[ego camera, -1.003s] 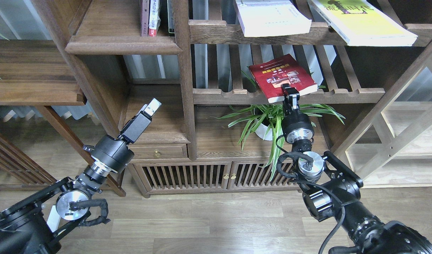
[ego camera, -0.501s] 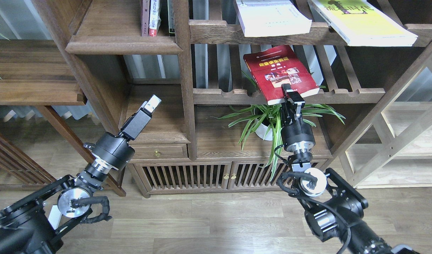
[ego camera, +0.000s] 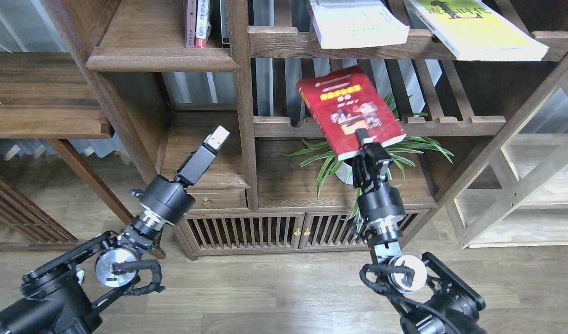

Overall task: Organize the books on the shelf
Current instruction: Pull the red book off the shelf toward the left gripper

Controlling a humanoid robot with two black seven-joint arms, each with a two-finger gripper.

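Observation:
My right gripper is shut on the near edge of the red book, which has a yellow title and photos. It holds the book tilted in the air, off the slatted rack. The thick pale white book and the yellow-green book lie on the upper slatted rack. The solid dark-brown shelf with the moulded front edge is at the upper left, with upright books on it. My left gripper is below that shelf and holds nothing; its fingers look pressed together.
A potted spider plant stands under the red book. A post divides the bookcase. A low cabinet with slatted doors is below. A light wooden frame stands at the right.
My right gripper has pulled the red book off the slatted rack, toward me and to the left. The right arm has drawn back. My left gripper has shifted to the right.

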